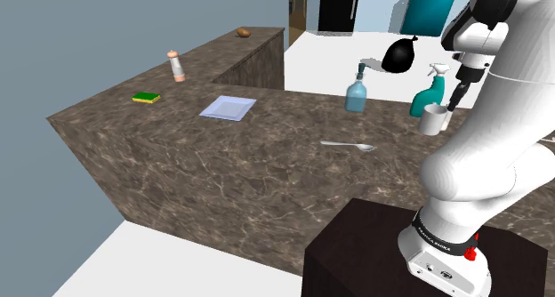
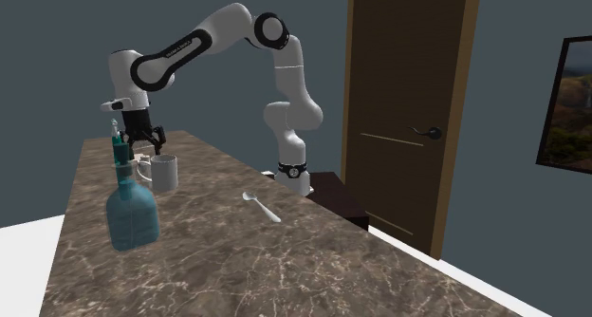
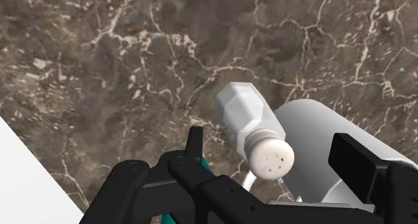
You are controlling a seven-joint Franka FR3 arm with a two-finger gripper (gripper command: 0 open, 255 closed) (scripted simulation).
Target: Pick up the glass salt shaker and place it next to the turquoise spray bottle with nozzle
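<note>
Looking down from the shoulder view: finding the black gripper [image 1: 454, 105] hanging just above a white mug [image 1: 435, 120] near the far edge of the brown marble-patterned counter [image 1: 267, 171], with the turquoise spray bottle [image 1: 430, 92] standing just beside the mug and a blue pump bottle [image 1: 356, 94] a little toward that view's left. Also taking in a spoon [image 1: 349, 146] lying nearer the dark stand [image 1: 374, 251], then a pale square plate [image 1: 228, 108], a yellow-and-green sponge [image 1: 146, 97], a pale grinder [image 1: 176, 66] and a brown potato-like lump [image 1: 242, 33] farther left. Noticing white lettering on the dark band [image 1: 436, 239] at the arm's foot, too small to be reading with certainty.

Turning to the second exterior view: seeing the gripper poised just above the mug, next to the spray bottle, with the pump bottle looming nearest the camera and a dark wooden door [image 2: 408, 106] behind the arm.

Looking along the hand in the wrist view: catching the jaws standing wide apart, touching nothing. Finding the salt shaker [image 3: 244, 115], clear-bodied with a white perforated cap, standing on the counter between the two fingers [image 3: 355, 163] yet apart from both, just beside the mug, with a sliver of turquoise peeking in by the other finger.
</note>
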